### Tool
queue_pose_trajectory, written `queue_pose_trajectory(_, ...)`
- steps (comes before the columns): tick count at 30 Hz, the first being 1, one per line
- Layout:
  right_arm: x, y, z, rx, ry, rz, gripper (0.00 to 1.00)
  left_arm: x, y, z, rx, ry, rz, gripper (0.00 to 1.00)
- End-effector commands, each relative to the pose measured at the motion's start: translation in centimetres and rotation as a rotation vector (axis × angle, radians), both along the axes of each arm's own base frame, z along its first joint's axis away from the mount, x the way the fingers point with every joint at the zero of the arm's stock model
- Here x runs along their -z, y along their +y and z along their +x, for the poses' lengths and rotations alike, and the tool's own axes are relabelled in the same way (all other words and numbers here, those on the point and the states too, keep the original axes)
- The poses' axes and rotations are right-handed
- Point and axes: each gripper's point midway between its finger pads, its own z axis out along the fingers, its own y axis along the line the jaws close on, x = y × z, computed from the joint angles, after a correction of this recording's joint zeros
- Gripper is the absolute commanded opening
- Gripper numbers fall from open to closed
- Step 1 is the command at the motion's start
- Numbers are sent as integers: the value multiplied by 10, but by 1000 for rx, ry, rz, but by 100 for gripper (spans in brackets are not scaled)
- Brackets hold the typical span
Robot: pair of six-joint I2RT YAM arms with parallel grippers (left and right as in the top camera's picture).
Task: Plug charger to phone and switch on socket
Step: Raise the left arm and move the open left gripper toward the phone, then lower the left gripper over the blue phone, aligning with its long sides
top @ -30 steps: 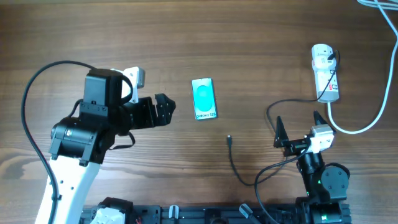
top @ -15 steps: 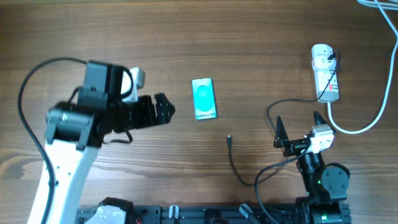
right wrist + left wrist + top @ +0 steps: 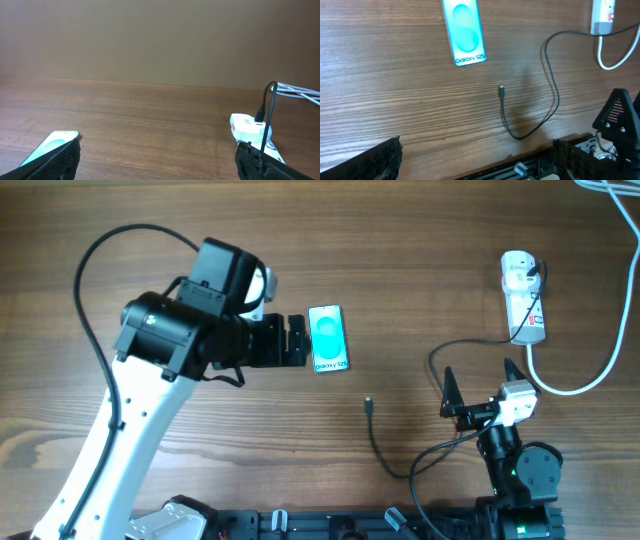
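Observation:
The phone (image 3: 328,338) lies flat mid-table, cyan screen up; it also shows in the left wrist view (image 3: 463,32) and the right wrist view (image 3: 50,145). My left gripper (image 3: 294,340) is open and empty just left of the phone. The charger cable (image 3: 400,465) lies loose, its connector tip (image 3: 368,404) below right of the phone, also in the left wrist view (image 3: 501,90). Its black plug (image 3: 535,272) sits in the white socket (image 3: 522,298) at the far right. My right gripper (image 3: 478,385) is open and empty on the near side of the socket.
A thick white cord (image 3: 600,370) loops from the socket to the table's right edge. The black base rail (image 3: 330,525) runs along the front edge. The socket also shows in the right wrist view (image 3: 250,127).
My left arm has swung right and slightly away, bringing its open gripper from well left of the phone to right beside it. The right arm, phone and cable have not moved.

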Motion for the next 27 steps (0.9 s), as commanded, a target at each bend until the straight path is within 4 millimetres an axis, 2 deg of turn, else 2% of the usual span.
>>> queue_pose_trajectory(1, 0, -1, 0, 2, -3, 8, 100, -5, -6, 2, 9, -26, -1, 100)
queue_pose_trajectory(9, 0, -1, 0, 2, -3, 7, 100, -5, -14, 0, -12, -12, -17, 100)
queue_pose_trajectory(27, 0, -1, 0, 2, -3, 8, 100, -1, -17, -2, -25, 13, -20, 100)
